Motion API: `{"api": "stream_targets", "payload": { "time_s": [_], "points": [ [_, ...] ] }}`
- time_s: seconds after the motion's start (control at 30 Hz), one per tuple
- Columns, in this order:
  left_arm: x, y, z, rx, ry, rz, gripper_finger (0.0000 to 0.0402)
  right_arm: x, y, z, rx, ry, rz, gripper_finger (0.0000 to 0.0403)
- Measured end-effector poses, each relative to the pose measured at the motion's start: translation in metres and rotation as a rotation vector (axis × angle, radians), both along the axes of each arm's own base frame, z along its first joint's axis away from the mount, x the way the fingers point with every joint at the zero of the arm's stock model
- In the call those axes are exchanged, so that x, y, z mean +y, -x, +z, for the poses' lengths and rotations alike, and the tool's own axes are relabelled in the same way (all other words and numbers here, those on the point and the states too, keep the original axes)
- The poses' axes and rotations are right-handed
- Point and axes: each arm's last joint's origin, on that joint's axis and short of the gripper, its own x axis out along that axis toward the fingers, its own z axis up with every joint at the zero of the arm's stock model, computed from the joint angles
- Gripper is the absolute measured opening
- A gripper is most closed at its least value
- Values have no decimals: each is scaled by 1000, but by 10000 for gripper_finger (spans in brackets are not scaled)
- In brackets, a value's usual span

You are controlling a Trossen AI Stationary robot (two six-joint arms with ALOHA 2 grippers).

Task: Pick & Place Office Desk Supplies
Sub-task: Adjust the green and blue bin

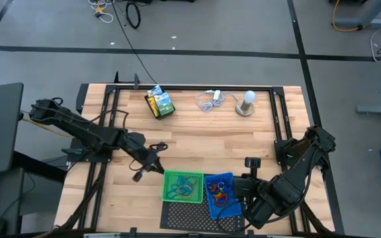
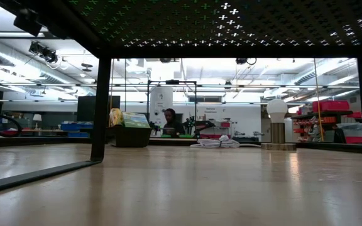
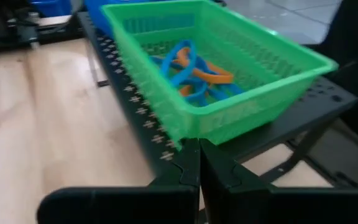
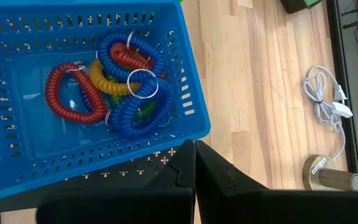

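Both claws closed, nothing held. Left claw (image 1: 156, 166) hangs just left of the green tray (image 1: 182, 186), over bare tabletop (image 1: 204, 135). Right claw (image 1: 238, 187) sits at the right edge of the blue tray (image 1: 221, 196), far-right corner.

Trays already loaded: blue and orange loops (image 3: 194, 68) in green; coiled loops (image 4: 114, 84) (red, blue, yellow) in blue. Both trays rest on the black perforated sheet (image 1: 194, 215) at the near edge.

Only loose supply I can see: crayon box (image 1: 159, 102), far side, left of centre. From the left claw it lies straight toward the far edge, well apart. Right claw is farther off and would have to cross more of the bare tabletop. So, my call: left arm takes it.

Box long axis runs diagonal, tilted vs the tabletop edges, so wrist likely needs rotating to close across the short side.

Cable (image 1: 210, 100) + bulb (image 1: 246, 102) far-right: not task items, leave.
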Motion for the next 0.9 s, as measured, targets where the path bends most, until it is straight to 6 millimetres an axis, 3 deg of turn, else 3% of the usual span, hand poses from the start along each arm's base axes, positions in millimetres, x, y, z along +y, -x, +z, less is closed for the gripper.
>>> {"api": "stream_targets", "payload": {
  "time_s": [0.33,0.57,0.9],
  "points": [
    [-13,5,0,5,38,-178,1,0,0,0,7,-2,6,0],
    [1,0,-2,-6,-87,150,1,0,0,0,8,-2,7,0],
    [0,-7,4,-96,-38,106,1,0,0,0,11,-5,8,0]
  ]
}}
